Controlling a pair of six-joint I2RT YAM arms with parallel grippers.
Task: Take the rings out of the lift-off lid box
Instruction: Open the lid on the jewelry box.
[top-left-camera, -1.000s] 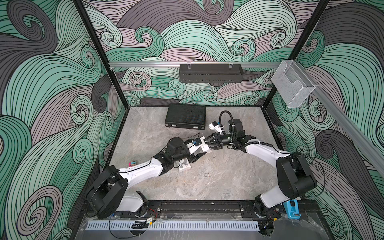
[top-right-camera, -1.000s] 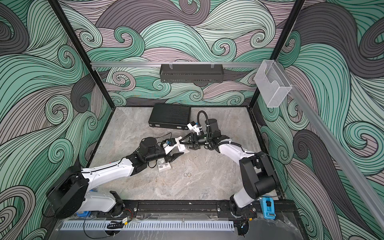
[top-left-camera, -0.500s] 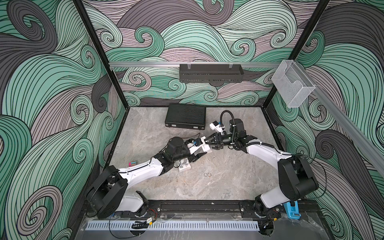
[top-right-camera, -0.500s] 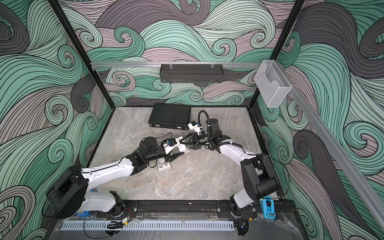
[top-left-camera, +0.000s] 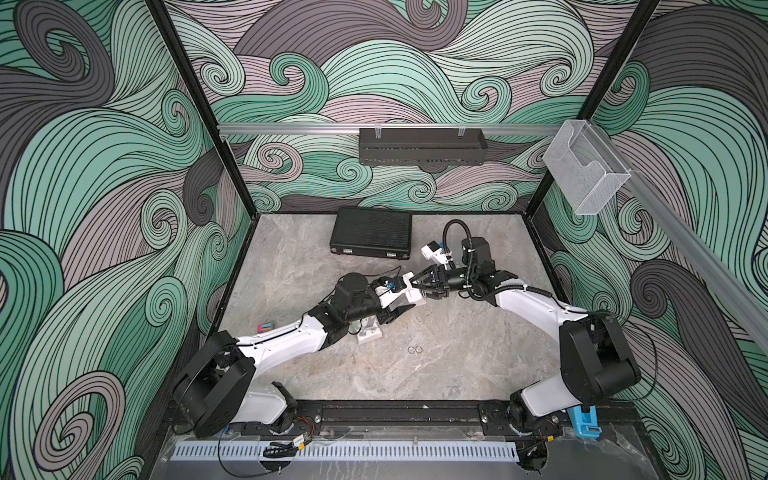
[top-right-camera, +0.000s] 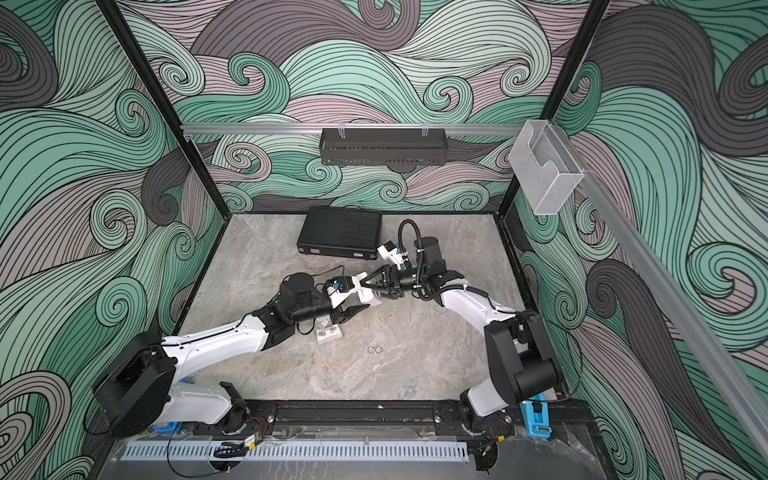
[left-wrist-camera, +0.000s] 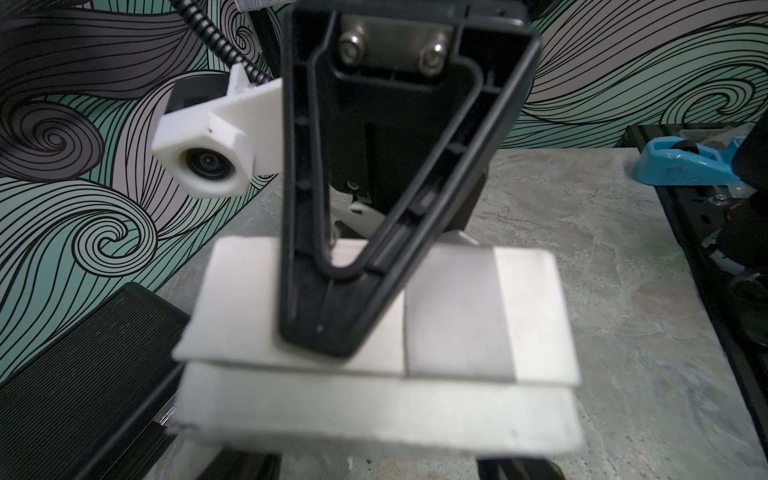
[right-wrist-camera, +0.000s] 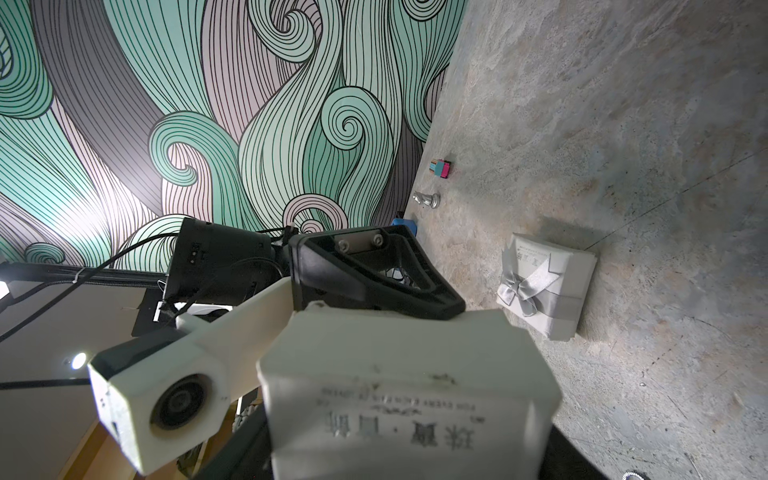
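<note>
**Fig.** Both arms meet over the ctr of the table.

- **R gripper**: jaws are spread wide and clamped across the lift-off lid box, which hangs clear of the table. In the L wrist view one R finger lies flat on the box's upper face. A seam btwn two white layers shows along the near edge. Printed characters mark the box face seen in the R wrist view. The box interior is hidden in every view.
- **L gripper**: jaws are well apart, w/ the tips at the box's edge. They nip the box.
- **Task items:** two of the rings, pale bands, lie side by side on the table in both top views. They sit toward the front, apart from both grippers. They are near a ribboned white box, on its R side.
- **Other items:** the ribboned white box rests on the table beside the L wrist. A black case lies flat at the rear, close to the back wall.
</note>
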